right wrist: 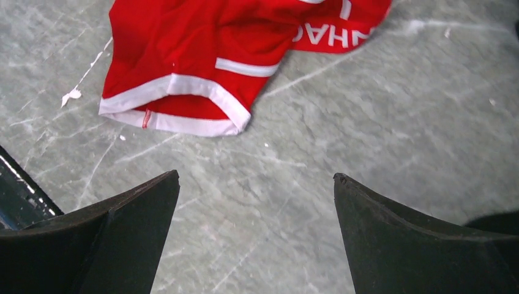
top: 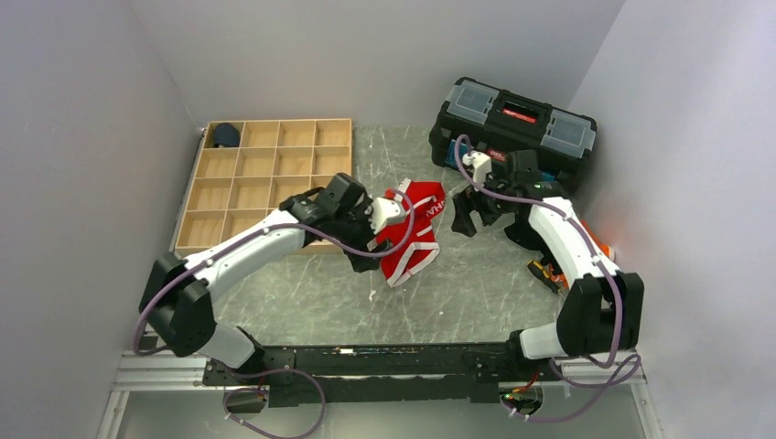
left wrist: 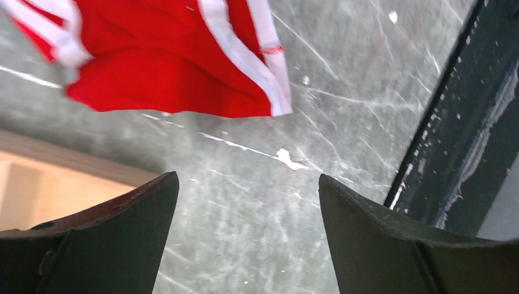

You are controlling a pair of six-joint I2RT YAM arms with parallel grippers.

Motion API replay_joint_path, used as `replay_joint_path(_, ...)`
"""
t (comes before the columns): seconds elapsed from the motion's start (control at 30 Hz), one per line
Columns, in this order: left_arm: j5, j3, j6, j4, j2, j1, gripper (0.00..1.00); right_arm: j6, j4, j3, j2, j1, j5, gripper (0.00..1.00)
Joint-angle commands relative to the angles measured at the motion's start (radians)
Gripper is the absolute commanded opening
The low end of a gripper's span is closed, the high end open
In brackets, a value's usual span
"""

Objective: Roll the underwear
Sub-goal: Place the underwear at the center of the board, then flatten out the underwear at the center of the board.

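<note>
The red underwear [top: 412, 233] with white trim lies loosely spread on the grey marbled table, unrolled, white lettering on its far band. My left gripper [top: 364, 254] hangs at its left edge, open and empty. In the left wrist view the underwear [left wrist: 171, 67] lies beyond the open gripper [left wrist: 248, 177], apart from both fingers [left wrist: 122, 233]. My right gripper [top: 467, 219] stands open just right of the garment. From the right wrist, the underwear [right wrist: 202, 55] lies ahead of the open gripper [right wrist: 256, 176], only bare table between the fingers [right wrist: 404, 239].
A wooden compartment tray [top: 265, 183] sits at the back left, a dark navy bundle [top: 224, 135] in its far-left corner cell. A black toolbox [top: 512, 123] stands at the back right. An orange item [top: 549, 270] lies by the right arm. Walls close in on both sides.
</note>
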Motion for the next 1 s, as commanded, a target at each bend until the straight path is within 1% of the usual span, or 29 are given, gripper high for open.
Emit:
replay_joint_path(0.0,-0.011,0.022,0.028,0.079,-0.072,0.083,0.9,0.072,0.192,0.022,0.089,0.052,0.039,0.98)
replay_joint_path(0.1,0.066,0.028,0.012,0.088,-0.077,0.177,0.9,0.139,0.268,0.093,0.207,0.072,0.067,0.95)
replay_joint_path(0.17,0.102,0.034,0.003,0.086,-0.072,0.238,0.9,0.156,0.288,0.153,0.287,0.088,0.08,0.93)
replay_joint_path(0.3,0.124,0.035,-0.016,0.099,-0.069,0.305,0.9,0.154,0.282,0.269,0.432,0.12,0.076,0.9)
replay_joint_path(0.37,0.102,0.036,-0.03,0.116,-0.067,0.322,0.9,0.164,0.28,0.3,0.47,0.13,0.043,0.88)
replay_joint_path(0.47,0.069,0.048,-0.042,0.128,-0.059,0.337,0.9,0.14,0.247,0.29,0.466,0.167,0.01,0.85)
replay_joint_path(0.63,0.047,0.039,-0.067,0.146,-0.061,0.381,0.89,0.097,0.235,0.184,0.367,0.283,0.058,0.84)
replay_joint_path(0.77,0.042,0.031,-0.079,0.139,-0.077,0.439,0.89,0.113,0.225,0.146,0.349,0.362,0.079,0.82)
replay_joint_path(0.83,0.03,0.032,-0.079,0.131,-0.088,0.467,0.89,0.117,0.223,0.131,0.358,0.398,0.109,0.78)
replay_joint_path(0.97,0.025,0.033,-0.074,0.114,-0.118,0.498,0.89,0.114,0.223,0.098,0.388,0.449,0.18,0.66)
